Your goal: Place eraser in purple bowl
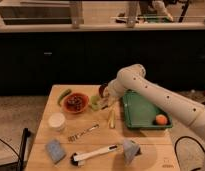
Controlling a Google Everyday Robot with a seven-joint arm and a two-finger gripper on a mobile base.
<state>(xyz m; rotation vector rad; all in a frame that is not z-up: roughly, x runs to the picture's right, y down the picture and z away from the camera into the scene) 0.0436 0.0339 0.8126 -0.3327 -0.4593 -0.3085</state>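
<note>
A pale wooden surface (103,150) fills the lower half of the frame. On it sit one glossy orange bowl (75,102) with dark contents, one green pepper (63,95) at its upper left, one small pale-green cup (96,103) and, just behind that, one dark purple bowl (102,90), round and largely hidden by the arm. A white round cup (56,121) stands at the left. Lower down lie one metal fork (83,132), one blue-grey square sponge (55,150), one long black-and-white brush (93,155) and one grey crumpled cloth (130,149). A slim yellowish stick (111,118) lies near centre. At the right, one green rectangular tray (141,116) holds a single orange ball (161,119).

The smooth white arm (166,102) enters from the lower right, rises to a bent elbow at centre, and drops its wrist toward the purple bowl. The tool (105,99) sits at the bowl's near edge, beside the green cup; whether it is clenched or released I cannot tell. The eraser cannot be made out.
</note>
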